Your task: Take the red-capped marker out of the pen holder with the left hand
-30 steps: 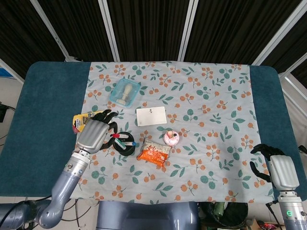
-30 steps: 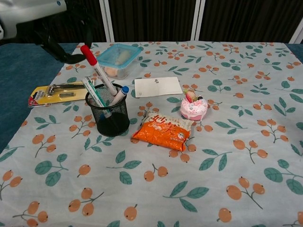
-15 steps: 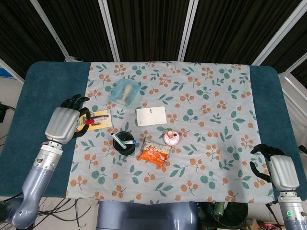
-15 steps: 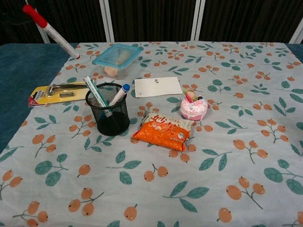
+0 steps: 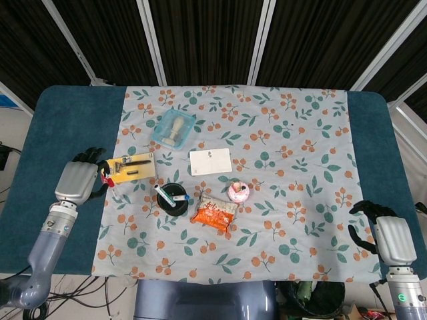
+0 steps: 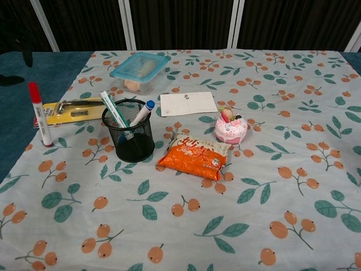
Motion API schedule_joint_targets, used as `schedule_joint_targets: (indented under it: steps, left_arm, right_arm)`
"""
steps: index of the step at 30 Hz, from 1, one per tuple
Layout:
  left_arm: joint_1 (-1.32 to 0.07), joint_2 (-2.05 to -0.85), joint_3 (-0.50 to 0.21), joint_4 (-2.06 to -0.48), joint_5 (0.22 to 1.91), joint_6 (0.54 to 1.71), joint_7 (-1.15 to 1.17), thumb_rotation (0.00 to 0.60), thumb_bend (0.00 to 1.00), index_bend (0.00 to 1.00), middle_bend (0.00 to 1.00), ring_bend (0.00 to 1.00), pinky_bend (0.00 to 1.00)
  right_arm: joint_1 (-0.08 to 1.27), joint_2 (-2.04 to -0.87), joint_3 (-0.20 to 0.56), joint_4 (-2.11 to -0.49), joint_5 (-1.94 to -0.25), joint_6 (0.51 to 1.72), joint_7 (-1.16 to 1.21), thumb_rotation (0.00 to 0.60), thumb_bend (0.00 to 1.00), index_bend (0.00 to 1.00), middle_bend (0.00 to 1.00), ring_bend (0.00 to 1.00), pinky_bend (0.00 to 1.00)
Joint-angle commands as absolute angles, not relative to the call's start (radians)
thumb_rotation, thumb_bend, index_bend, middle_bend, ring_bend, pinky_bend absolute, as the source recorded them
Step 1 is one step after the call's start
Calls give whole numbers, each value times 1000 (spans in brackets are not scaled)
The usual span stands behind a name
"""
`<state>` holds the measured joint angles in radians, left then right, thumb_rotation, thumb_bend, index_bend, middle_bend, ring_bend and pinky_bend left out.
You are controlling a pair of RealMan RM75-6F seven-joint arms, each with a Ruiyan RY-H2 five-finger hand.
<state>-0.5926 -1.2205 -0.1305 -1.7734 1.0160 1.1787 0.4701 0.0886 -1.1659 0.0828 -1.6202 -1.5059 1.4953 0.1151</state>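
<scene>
Your left robot hand (image 5: pixel 77 182) has let go of the red-capped marker (image 6: pixel 39 114), which stands nearly upright, cap up, at the worktop's left edge, well clear of the pen holder (image 6: pixel 135 138). Your right robot hand (image 5: pixel 389 238) rests at the near right corner, fingers curled around nothing.

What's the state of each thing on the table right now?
red-capped marker: out of the holder, capped, near upright, at the left hand
pen holder: upright, two pens inside
blue-capped pen: in holder, leaning
food container: lid on
snack packet: lying flat, looks sealed
right hand: holds nothing, at the table's edge
</scene>
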Motion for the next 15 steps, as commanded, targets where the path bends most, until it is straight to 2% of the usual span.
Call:
schedule_joint_targets:
  steps: [1,3,9,15]
  left_arm:
    - [-593,-1229,-137,-1770,1023,1185,464,600,221,170,38,74,188]
    - [-590,-1233,-142,-1771,1036,1196,456,600,215,123,31,65,182]
    - [-566,-1214,-145,-1789,1080,1228,418,600,215,117,31,63,179]
    - [-474,-1156,-86,-1826,1177,1305,344,600,162,54,1,14,101]
  right_arm:
    - [89,-1165,83,-1621,-1504,1493,116,600,435,472,376,369,353]
    - [89,-1164,83,-1621,-1504,1493,115,600,436,472,376,369,352]
    - [88,-1163,82,-1621,-1505,1492,120,600,436,472,373,368,353]
    - [89,-1162,82,-1618,-1509,1494,117,600,435,472,354,358,343]
